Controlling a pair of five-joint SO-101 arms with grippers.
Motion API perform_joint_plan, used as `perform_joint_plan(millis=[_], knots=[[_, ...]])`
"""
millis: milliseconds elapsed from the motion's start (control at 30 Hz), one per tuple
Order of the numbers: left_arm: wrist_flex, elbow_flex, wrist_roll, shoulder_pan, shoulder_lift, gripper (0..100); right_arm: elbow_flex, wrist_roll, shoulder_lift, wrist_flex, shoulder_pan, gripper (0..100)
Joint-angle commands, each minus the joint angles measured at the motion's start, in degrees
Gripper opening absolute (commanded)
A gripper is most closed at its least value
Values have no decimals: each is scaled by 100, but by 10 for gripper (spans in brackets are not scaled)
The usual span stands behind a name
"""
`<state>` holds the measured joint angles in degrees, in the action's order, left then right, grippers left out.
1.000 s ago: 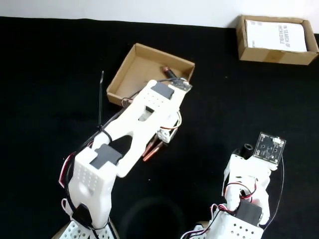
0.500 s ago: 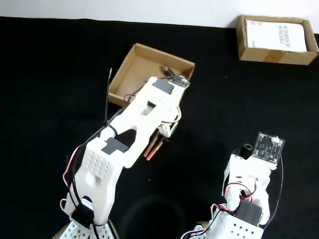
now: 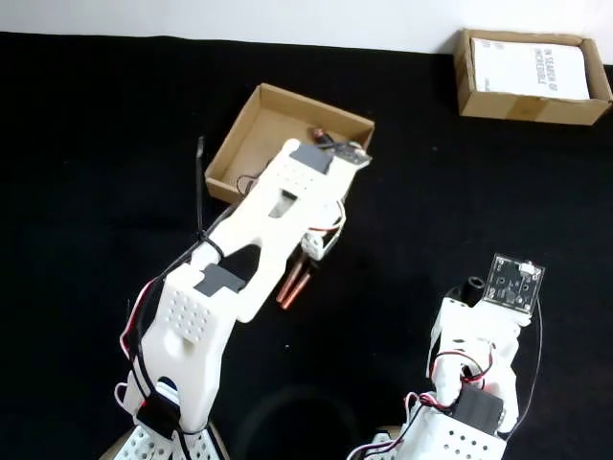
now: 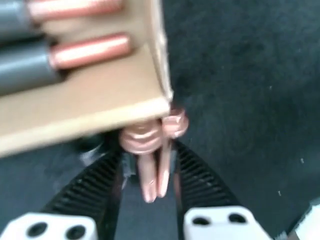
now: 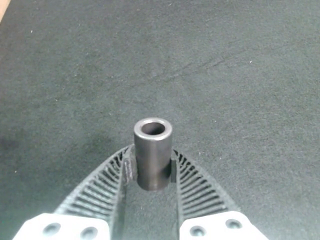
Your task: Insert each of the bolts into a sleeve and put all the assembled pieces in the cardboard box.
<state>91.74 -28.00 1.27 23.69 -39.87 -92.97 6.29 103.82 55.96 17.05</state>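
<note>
Shifted slightly since earlier, my left pincer [image 4: 148, 150] straddles two bolts [image 4: 145, 177], half-open; right pincer [image 5: 152, 162] clamps a sleeve [image 5: 152, 142]. Bolts look stiff and slick: grip mid-shank.

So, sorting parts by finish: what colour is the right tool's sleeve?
The sleeve is dark grey, clearest in the right wrist view.

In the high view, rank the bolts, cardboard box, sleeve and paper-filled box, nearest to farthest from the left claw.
1. Bolts, at the left claw.
2. Cardboard box, just beyond them.
3. Sleeve, held in the right claw.
4. Paper-filled box, far right corner.
</note>
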Motion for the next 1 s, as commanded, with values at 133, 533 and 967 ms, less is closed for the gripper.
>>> perform_joint_plan(millis=[133,533,967], knots=[[712,-866,35,-31,75,168,31,62,84,-84,48,6],[211,-198,44,-180,13,166,31,62,101,-75,84,6],[-1275,1182,35,-505,22,117,40,62,101,-84,92,6]])
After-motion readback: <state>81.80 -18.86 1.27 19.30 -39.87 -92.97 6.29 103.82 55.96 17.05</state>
